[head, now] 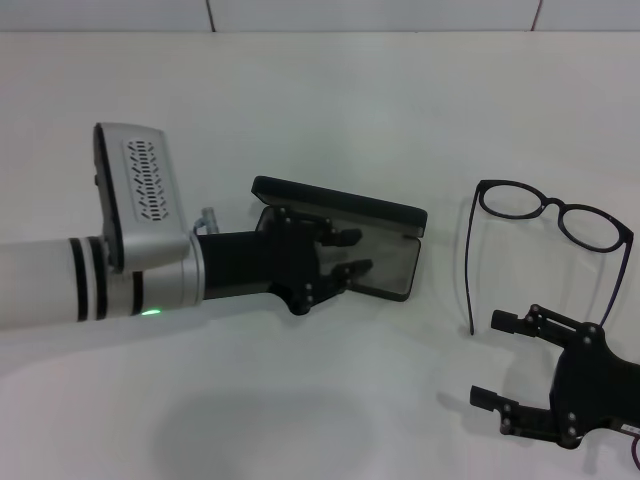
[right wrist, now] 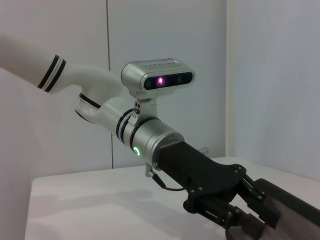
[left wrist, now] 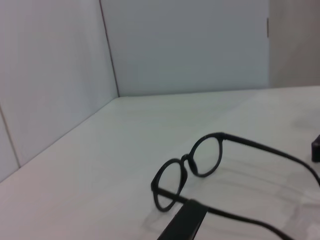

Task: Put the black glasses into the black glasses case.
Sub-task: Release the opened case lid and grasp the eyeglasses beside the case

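So the black glasses (head: 553, 215) are lying unfolded on the white table (head: 300, 110), lenses facing away from the robot and the temple arms running back toward it. The right gripper (head: 505, 363) is sitting just short of those temple tips with its fingers spread wide and nothing in them, so it's clearly the nearer arm for the pick (frame lies off to its side). The left gripper (head: 350, 255) is over at the black glasses case (head: 350, 235), fingers parted and reaching into the open case, seemingly steadying it, well apart from the glasses.
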`<state>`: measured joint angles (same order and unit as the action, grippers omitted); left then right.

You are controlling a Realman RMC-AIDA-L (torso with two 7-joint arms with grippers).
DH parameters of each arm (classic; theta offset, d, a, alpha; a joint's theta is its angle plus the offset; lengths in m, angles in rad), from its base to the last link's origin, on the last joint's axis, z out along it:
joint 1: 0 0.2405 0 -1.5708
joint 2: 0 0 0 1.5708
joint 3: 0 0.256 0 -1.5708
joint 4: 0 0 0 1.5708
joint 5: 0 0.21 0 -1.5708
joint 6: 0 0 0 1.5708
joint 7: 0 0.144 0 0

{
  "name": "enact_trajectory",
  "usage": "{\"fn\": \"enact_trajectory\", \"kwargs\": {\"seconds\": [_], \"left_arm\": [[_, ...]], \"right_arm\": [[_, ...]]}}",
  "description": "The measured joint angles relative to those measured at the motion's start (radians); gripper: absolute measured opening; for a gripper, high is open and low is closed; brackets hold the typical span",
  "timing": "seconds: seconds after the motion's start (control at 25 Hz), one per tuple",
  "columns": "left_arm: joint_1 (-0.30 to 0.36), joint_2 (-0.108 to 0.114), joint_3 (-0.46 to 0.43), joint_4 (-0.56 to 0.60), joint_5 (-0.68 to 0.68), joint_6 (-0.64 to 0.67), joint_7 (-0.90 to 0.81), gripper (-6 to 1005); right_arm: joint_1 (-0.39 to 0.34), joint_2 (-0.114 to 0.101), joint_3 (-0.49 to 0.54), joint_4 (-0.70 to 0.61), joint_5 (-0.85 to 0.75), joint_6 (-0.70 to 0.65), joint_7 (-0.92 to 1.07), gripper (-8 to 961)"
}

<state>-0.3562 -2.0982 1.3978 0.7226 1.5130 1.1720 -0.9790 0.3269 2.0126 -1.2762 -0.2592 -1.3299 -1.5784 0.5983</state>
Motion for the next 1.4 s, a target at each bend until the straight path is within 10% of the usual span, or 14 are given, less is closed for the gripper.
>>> {"fn": "enact_trajectory", "kwargs": {"seconds": [1.4], "left_arm": [[-0.075,-0.001,0.024,-0.095,-0.128,-0.006,0.018,310]], "right_arm": [[0.006,0.0,0.0,0.0,0.0,0.009,-0.004,800]]}}
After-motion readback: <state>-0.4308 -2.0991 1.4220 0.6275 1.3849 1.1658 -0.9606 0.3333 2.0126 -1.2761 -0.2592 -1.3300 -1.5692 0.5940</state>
